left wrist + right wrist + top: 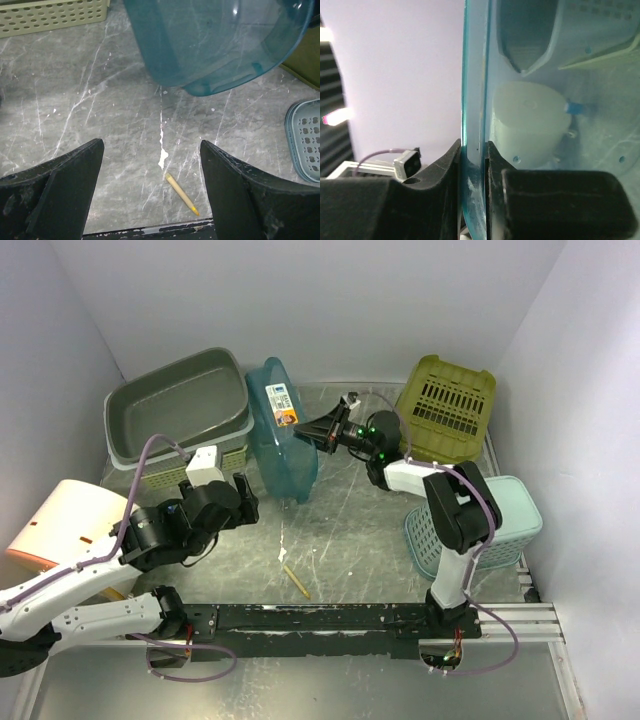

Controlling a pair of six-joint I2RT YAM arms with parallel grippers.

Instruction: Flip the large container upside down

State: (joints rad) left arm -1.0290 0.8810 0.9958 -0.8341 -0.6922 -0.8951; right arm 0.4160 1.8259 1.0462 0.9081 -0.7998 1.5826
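The large container (281, 435) is a clear teal plastic tub, tipped up on its edge at the table's middle, with a label on its upturned side. My right gripper (316, 430) is shut on its rim, which runs upright between the jaws in the right wrist view (474, 100). My left gripper (243, 496) is open and empty, a little to the left of and nearer than the tub. In the left wrist view the tub (215, 40) hangs above the table beyond my open fingers (65, 185).
A grey tub (180, 405) sits on a perforated cream basket (195, 465) at back left. An olive crate (448, 405) lies overturned at back right. A pale teal basket (475, 525) stands at right. A yellow pencil (295, 581) lies near the front rail.
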